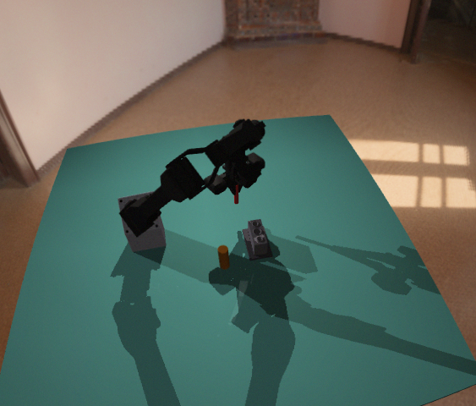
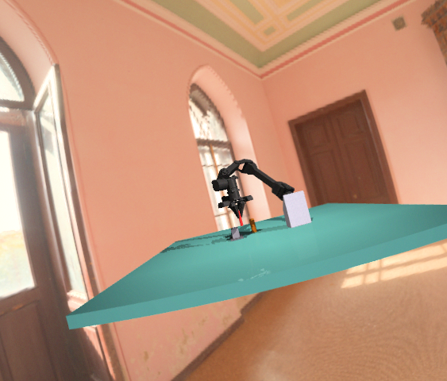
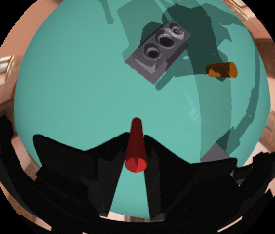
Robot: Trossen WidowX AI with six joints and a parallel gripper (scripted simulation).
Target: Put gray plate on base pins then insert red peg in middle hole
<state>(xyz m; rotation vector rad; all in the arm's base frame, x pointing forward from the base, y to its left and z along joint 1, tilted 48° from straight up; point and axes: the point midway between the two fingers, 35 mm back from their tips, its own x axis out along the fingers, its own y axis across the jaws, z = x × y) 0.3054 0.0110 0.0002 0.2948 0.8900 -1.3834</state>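
Observation:
My gripper (image 1: pixel 236 188) (image 2: pixel 238 212) (image 3: pixel 136 137) is shut on the red peg (image 1: pixel 236 199) (image 2: pixel 240 221) (image 3: pixel 136 162), which points downward from the fingertips. The gripper is in the air, above and to one side of the gray plate. The gray plate (image 1: pixel 252 227) (image 3: pixel 152 42) has three holes in a row and appears to lie flat on its base (image 1: pixel 245 236) (image 3: pixel 153 76). The middle hole looks dark and empty. The pins cannot be told clearly in the outer holes. In the exterior view the plate and base are too small to tell apart.
An orange cylinder (image 1: pixel 223 258) (image 2: pixel 252 225) (image 3: pixel 221 70) stands upright near the plate and base. The arm's light gray mounting block (image 1: pixel 148 240) (image 2: pixel 297 209) (image 3: pixel 216 154) stands farther off. The arm casts dark shadows across the teal table (image 1: pixel 80 327) (image 2: pixel 198 271).

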